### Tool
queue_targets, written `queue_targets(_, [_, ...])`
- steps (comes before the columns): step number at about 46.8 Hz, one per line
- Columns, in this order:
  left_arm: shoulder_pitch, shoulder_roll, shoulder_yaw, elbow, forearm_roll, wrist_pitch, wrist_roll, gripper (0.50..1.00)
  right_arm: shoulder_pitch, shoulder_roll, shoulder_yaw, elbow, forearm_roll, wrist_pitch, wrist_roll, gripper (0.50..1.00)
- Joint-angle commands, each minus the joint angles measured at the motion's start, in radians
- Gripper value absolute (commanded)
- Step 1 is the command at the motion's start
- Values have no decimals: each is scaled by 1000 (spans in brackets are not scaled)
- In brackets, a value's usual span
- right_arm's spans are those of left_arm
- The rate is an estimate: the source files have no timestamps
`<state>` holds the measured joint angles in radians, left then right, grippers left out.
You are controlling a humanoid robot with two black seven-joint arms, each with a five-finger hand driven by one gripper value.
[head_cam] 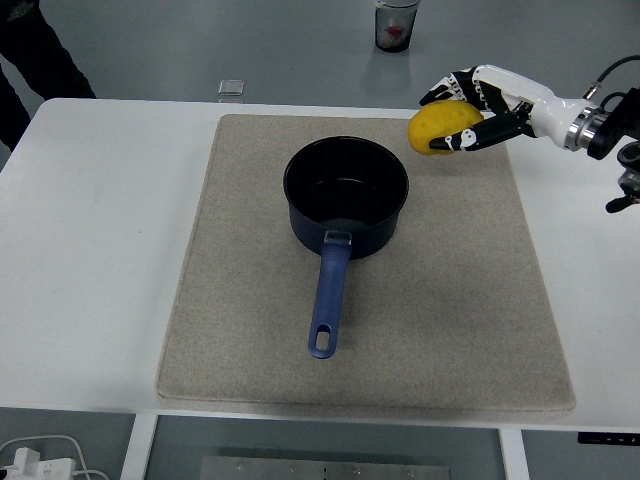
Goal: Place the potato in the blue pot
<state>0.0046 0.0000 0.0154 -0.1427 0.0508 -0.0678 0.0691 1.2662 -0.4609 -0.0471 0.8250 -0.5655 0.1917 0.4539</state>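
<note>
The blue pot sits mid-mat on the tabletop, handle toward me. My right hand grips the potato, held aloft just right of the pot's rim; the opening lies to the left and below.

The right hand, fingers closed round the round yellow potato, hangs above the far right corner of the beige felt mat, clear of the surface. Left of it and lower, the round dark blue pot stands open-topped with nothing above its rim. The pot's long blue handle points away toward the near edge. Beyond the hand, a clear cup stands well apart.
</note>
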Motion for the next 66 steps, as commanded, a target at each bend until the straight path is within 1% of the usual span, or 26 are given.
queue_targets(1, [0,0,0,0,0,-1,0,996,9,36,-20,-16,1,0,0,500])
queue_targets(17, [0,0,0,0,0,-1,0,996,10,172,-22,-109,1,0,0,500])
queue_targets(24, [0,0,0,0,0,-1,0,996,10,211,-23,-135,18,0,0,500])
queue_targets(31, [0,0,0,0,0,0,0,996,10,248,-22,-161,22,0,-12,500])
queue_targets(45, [0,0,0,2,0,0,0,996,9,277,-20,-175,22,0,-12,500])
queue_targets(66, [0,0,0,5,-2,0,0,996,-17,291,-13,-175,22,-1,-12,500])
